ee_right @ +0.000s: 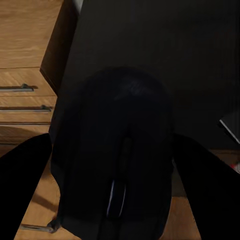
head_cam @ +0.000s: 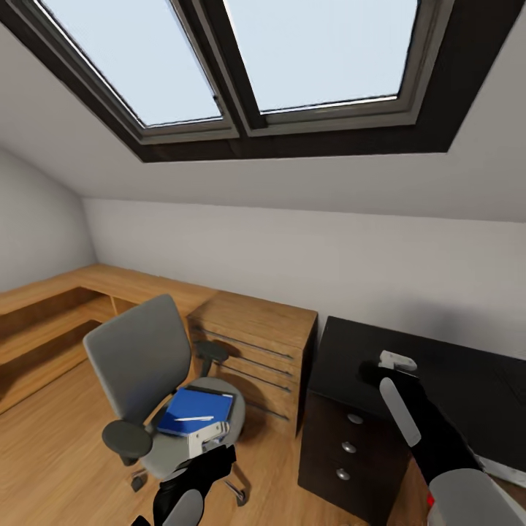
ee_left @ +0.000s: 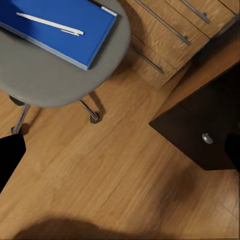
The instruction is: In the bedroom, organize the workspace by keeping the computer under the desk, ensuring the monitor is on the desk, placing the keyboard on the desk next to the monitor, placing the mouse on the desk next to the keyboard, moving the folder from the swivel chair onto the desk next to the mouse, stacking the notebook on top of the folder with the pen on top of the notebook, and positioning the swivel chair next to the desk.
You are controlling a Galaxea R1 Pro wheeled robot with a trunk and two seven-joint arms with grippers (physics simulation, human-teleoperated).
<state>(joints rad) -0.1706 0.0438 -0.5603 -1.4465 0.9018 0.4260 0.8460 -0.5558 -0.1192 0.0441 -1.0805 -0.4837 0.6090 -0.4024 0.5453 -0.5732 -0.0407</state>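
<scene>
We've got the mouse [ee_right: 114, 155] clamped in our R hand [head_cam: 391, 363], fingers either side, held over the black surface [head_cam: 467, 380] near its corner above the drawer unit. L hand [head_cam: 207, 438] hangs low in front of the swivel chair [head_cam: 142, 358]; can't tell if its fingers are apart or together. Blue folder [head_cam: 191, 410] lies flat on the seat w/ the white pen [ee_left: 50, 23] on top. Wooden drawer chest [head_cam: 256, 351] sits btw chair and surface.
</scene>
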